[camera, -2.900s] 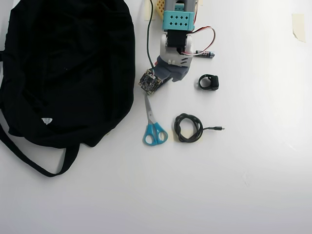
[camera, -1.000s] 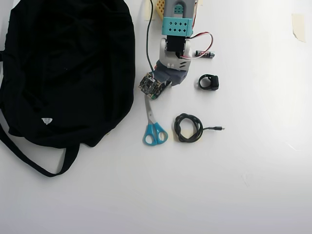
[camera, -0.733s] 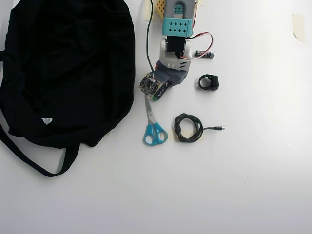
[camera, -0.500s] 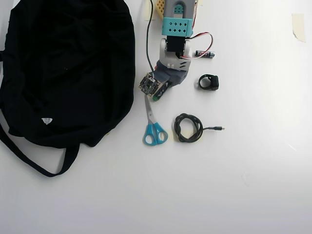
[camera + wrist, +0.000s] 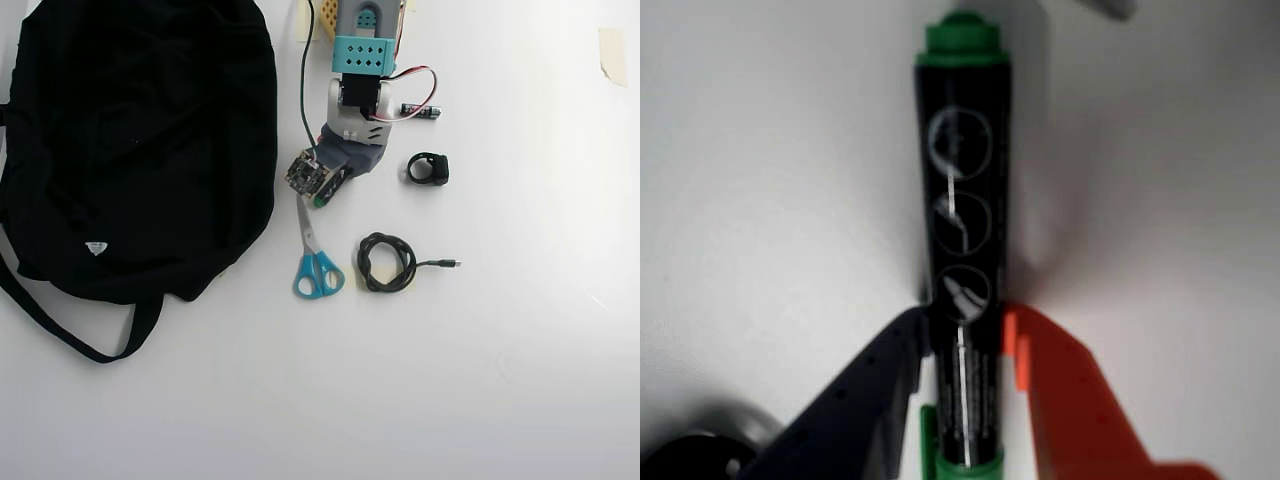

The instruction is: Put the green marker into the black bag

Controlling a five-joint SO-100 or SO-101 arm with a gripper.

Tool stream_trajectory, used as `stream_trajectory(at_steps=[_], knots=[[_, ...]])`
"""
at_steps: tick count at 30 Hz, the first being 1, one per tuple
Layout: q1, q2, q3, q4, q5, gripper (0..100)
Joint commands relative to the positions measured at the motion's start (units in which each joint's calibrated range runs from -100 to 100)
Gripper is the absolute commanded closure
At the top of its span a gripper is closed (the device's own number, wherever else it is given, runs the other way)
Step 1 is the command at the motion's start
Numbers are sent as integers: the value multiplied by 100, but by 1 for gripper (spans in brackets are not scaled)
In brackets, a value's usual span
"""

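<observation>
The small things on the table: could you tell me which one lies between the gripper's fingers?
The green marker, flanked by the gripper; scissors and coiled cable lie apart.

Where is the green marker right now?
In the wrist view the green marker sits between the gripper fingers; overhead, it's right of the black bag, above the scissors.

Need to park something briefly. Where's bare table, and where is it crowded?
Bare: the table's whole lower right, below the coiled cable, and the strip under the black bag. Crowded: around the gripper, between bag, scissors and black ring.
</observation>
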Motion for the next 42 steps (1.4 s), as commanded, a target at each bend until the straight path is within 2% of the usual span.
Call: stream_trajectory(at_steps=[1, 20, 33, 42], knots=[[12, -129, -64, 89, 40, 98], [-48, -137, -1214, 1553, 56, 98], [-48, -137, -1448, 2079, 858, 98], [-56, -145, -2328, 2819, 1351, 98]])
